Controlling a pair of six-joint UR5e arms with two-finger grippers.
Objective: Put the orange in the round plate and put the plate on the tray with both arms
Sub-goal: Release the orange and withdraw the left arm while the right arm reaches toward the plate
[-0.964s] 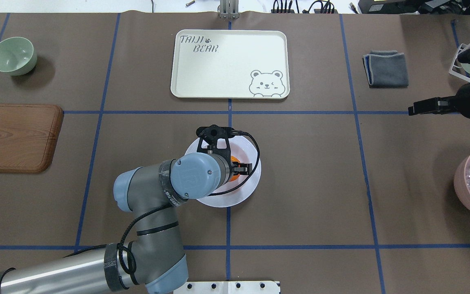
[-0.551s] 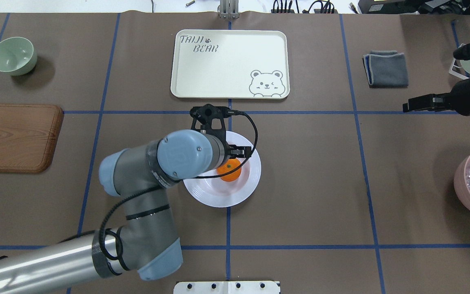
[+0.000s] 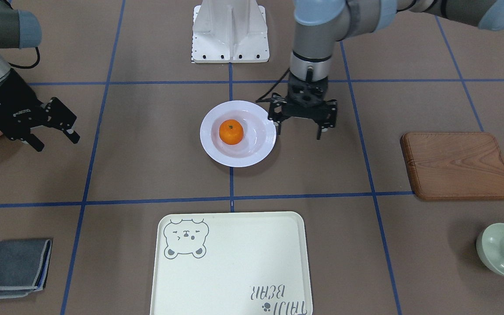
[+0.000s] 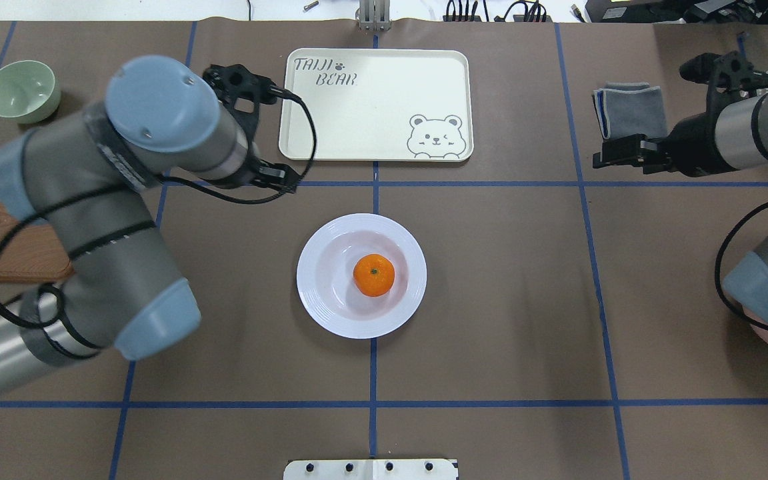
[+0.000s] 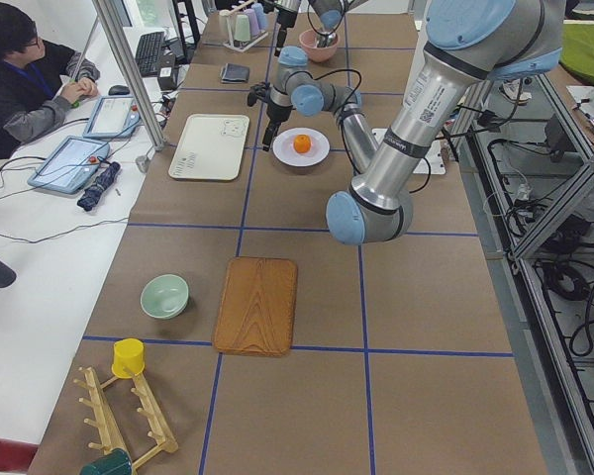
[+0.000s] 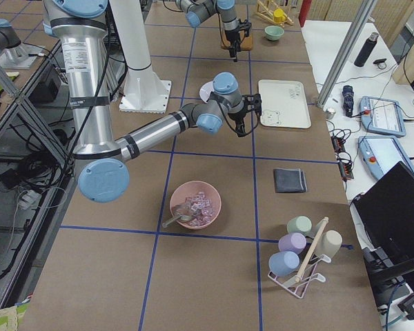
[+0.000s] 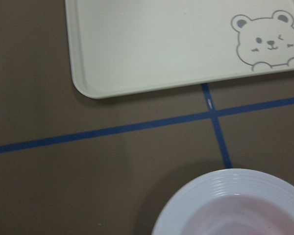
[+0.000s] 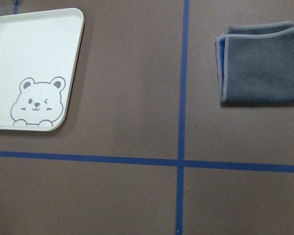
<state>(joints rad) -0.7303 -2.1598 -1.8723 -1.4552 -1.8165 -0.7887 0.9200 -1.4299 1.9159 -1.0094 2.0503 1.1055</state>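
The orange (image 4: 374, 275) lies free in the sunken centre of the round white plate (image 4: 321, 303), in the middle of the table. My left gripper (image 3: 300, 127) hangs open and empty just beside the plate's rim, on the robot's left of it, and above the table. The cream bear tray (image 4: 371, 113) sits beyond the plate at the far side and is bare. My right gripper (image 3: 55, 140) is open and empty, well off to the robot's right of the plate. The left wrist view shows the tray's corner (image 7: 161, 44) and the plate's ridged rim (image 7: 235, 186).
A folded grey cloth (image 4: 631, 112) lies right of the tray. A wooden board (image 3: 457, 165) and a pale green bowl (image 4: 22, 90) are at the left. A pink bowl (image 6: 195, 205) and a cup rack (image 6: 300, 252) stand at the right end. A person (image 5: 20, 69) sits at a side desk.
My left gripper drew back from the orange, which rests in the plate, and the arm lifted away to the left. The right arm swung in toward the centre.
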